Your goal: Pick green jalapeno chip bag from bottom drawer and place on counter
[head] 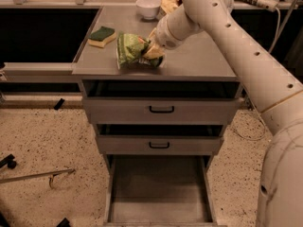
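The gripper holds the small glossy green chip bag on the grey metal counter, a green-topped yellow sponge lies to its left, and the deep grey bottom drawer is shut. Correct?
No: the camera view shows the bottom drawer pulled open. Otherwise right: the gripper holds the green chip bag on the counter, the sponge to its left.

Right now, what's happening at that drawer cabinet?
The robot's tool holds the green jalapeno chip bag by its right end, low over the front of the counter. The bottom drawer stands pulled out, its floor bare. A sponge and a white bowl sit farther back on the counter.
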Controlling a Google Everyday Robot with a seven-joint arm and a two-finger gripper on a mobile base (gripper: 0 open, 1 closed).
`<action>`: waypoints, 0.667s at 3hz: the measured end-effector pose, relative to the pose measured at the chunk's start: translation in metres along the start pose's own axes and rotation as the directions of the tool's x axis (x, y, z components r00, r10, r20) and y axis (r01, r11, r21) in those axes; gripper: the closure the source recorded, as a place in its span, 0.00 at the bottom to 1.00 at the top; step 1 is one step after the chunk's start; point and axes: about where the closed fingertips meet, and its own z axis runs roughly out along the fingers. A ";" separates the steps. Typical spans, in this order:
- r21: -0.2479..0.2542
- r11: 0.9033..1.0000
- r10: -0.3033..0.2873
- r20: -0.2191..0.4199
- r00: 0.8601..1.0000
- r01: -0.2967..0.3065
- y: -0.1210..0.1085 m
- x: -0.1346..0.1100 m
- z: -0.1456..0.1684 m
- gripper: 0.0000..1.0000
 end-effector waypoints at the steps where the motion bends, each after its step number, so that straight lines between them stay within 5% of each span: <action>1: -0.001 1.000 0.001 -0.003 1.000 -0.001 0.000 0.001 0.001 0.81; 2: -0.001 1.000 0.001 -0.003 1.000 -0.001 0.000 0.001 0.001 0.58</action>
